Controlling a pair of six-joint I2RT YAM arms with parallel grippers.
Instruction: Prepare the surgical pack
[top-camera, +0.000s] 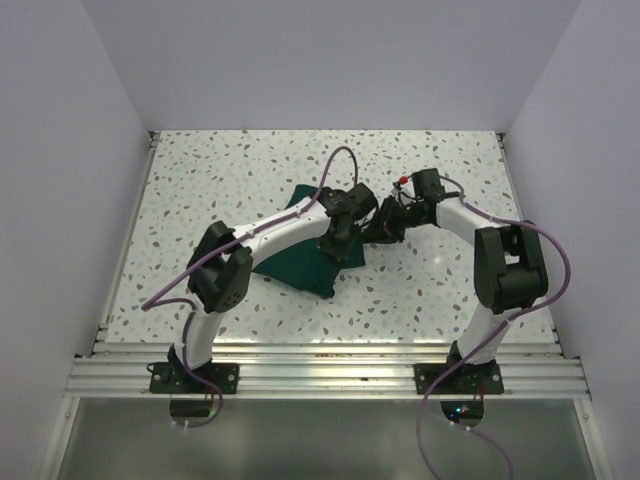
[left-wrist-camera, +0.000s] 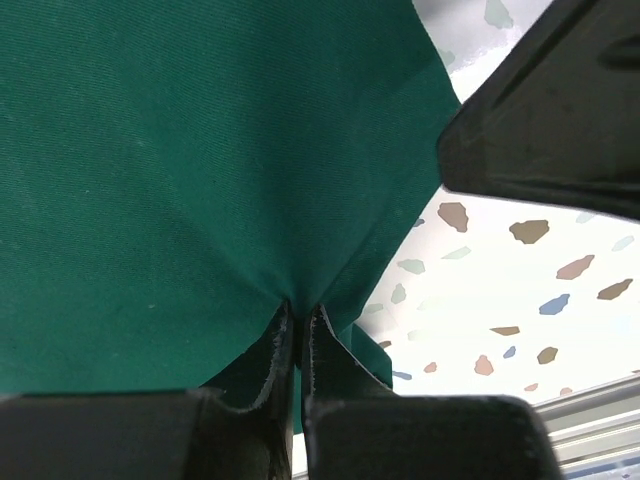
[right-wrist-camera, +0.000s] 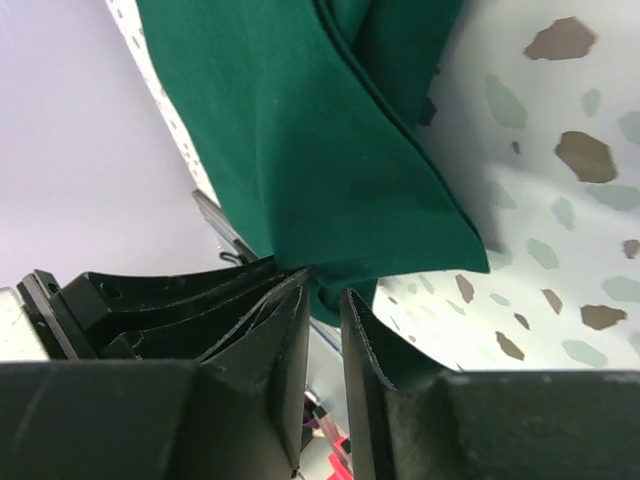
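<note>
The surgical pack, a dark green fabric drape (top-camera: 292, 262), lies bunched on the speckled table near the middle. My left gripper (top-camera: 338, 244) is at its right edge. In the left wrist view the jaws (left-wrist-camera: 297, 308) are pressed together on a pinch of the drape (left-wrist-camera: 200, 150), which hangs taut from them. My right gripper (top-camera: 384, 229) is close beside the left one. In the right wrist view its jaws (right-wrist-camera: 325, 288) stand nearly together, with a folded corner of the drape (right-wrist-camera: 330, 130) at their tips. Each gripper's black body shows in the other's wrist view.
The speckled white table (top-camera: 450, 290) is boxed in by plain walls on the left, back and right. An aluminium rail (top-camera: 330, 375) runs along the near edge, where the arm bases are bolted. The two wrists nearly touch above the drape's right edge.
</note>
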